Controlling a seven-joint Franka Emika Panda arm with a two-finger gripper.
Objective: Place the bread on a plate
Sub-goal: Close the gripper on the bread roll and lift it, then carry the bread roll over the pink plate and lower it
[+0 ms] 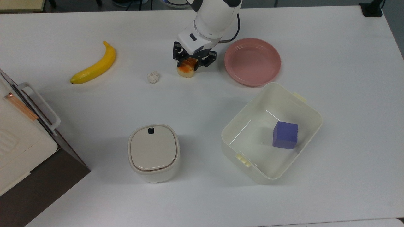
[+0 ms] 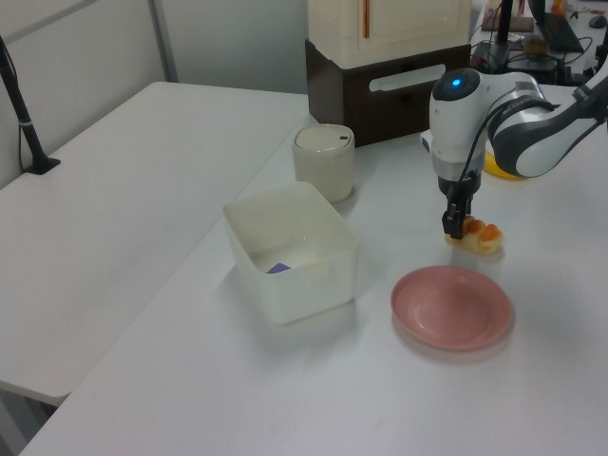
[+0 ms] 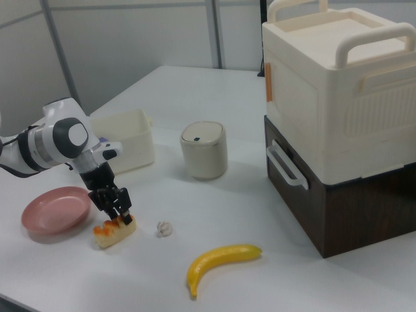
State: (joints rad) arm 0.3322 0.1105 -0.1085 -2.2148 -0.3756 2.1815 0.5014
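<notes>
Order follows the top view's left to right. A banana (image 1: 94, 66) lay on the white surface (image 1: 331, 56) at the top view's left. A small crumpled paper ball (image 1: 153, 77) sat near the bread, apart from it. The bread (image 1: 186, 69) rested on the surface, between the paper ball and the plate. The gripper (image 1: 190, 63) was down over the bread, its black fingers (image 1: 177, 61) spread to either side of the loaf; whether they touched it could not be told. The plate (image 1: 252, 61) stood bare just beside the gripper, at the top view's right. Nearer the camera stood a lidded cream canister (image 1: 154, 153) and a cream tub (image 1: 271, 132) holding a purple block (image 1: 285, 135).
</notes>
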